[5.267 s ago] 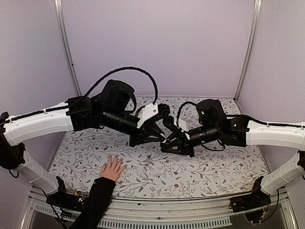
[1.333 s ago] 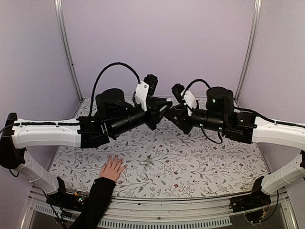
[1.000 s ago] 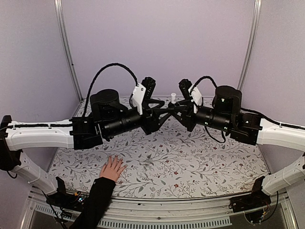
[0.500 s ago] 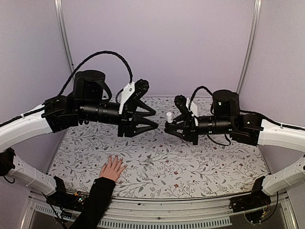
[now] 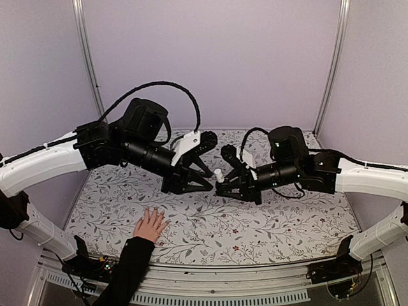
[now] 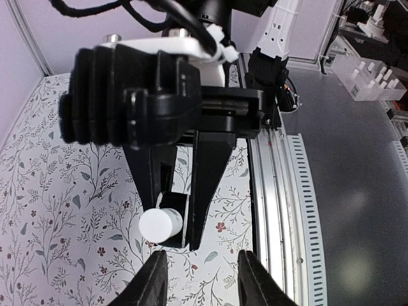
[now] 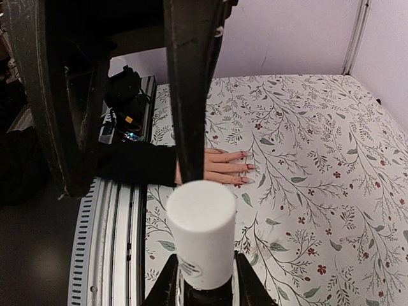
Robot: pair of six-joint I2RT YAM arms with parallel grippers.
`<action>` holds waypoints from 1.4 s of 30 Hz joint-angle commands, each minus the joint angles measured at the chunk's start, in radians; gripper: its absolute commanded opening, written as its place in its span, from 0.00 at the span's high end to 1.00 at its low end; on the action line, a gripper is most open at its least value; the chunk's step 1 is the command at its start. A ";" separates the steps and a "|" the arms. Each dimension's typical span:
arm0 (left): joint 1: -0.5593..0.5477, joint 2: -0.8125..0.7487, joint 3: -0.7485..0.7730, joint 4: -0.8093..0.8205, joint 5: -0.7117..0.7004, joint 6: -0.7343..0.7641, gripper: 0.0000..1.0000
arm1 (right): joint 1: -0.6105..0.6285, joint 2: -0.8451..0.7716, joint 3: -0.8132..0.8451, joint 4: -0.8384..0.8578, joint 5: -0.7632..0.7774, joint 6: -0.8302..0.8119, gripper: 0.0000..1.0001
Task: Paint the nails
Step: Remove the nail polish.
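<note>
Operator: Grippers first. How does the right one stand?

Observer: The right gripper [image 7: 203, 284] is clamped on a small bottle [image 7: 201, 223] with a white cap. Its two fingers [image 7: 169, 280] press the dark body from either side. The cap points away from the wrist, toward the other arm.

Operator: And the left one?

Observer: The left gripper [image 6: 203, 268] is partly open, with nothing between its fingers [image 6: 159, 280]. It is up in the air, facing the right gripper head-on. Its tips are near the cap, but the left wrist view shows a gap between them.

Operator: Where are the nails?

Observer: The nails [image 7: 250, 167] are on a light-skinned hand [image 5: 150, 224] that lies flat with its fingers spread. The hand rests on the floral tablecloth [image 5: 287, 223] near the front edge, on the left arm's side. A black sleeve [image 5: 127, 268] runs from the wrist back over the edge. The fingertips point toward the middle of the table.

Operator: Any polish on them?

Observer: I cannot tell; the nails are too small in every view.

Operator: How far are the grippers from the hand?

Observer: Both are above the cloth, farther back and to the right of the hand. Neither is touching it.
</note>
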 commanded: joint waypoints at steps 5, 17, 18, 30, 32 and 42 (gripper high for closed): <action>0.008 0.026 0.042 -0.035 0.029 0.030 0.60 | 0.027 0.011 0.032 -0.014 -0.015 -0.030 1.00; 0.007 0.048 0.053 -0.028 0.035 0.025 0.61 | 0.043 0.021 0.038 -0.019 -0.016 -0.045 1.00; 0.007 0.051 0.054 -0.028 0.037 0.024 0.61 | 0.043 0.020 0.038 -0.020 -0.016 -0.046 1.00; 0.008 0.061 0.046 -0.017 0.025 0.021 0.67 | 0.050 0.020 0.038 -0.020 -0.007 -0.049 1.00; 0.008 0.063 0.047 -0.019 0.020 0.021 0.68 | 0.051 0.020 0.040 -0.021 -0.007 -0.051 1.00; 0.008 0.067 0.038 -0.015 0.017 0.014 0.72 | 0.055 0.023 0.040 -0.022 -0.002 -0.051 1.00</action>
